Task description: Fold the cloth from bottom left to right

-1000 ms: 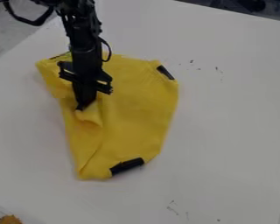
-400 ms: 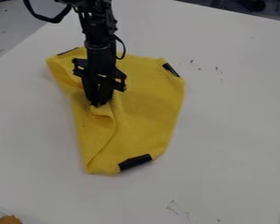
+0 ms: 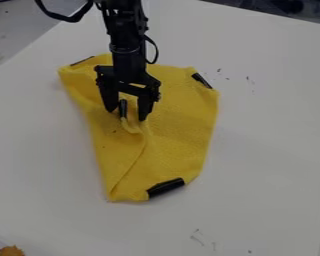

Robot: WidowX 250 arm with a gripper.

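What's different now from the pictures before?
The yellow cloth slid to the right in the picture, and the pincer moved right too. The pincer opened, so it seems to have let go of the fold. The orange-brown thing in the corner stayed put.

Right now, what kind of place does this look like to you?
Probably a robotics lab or test bench: a black robot arm comes in over a plain white table, and its hand is at a yellow cloth with black patches on its corners.
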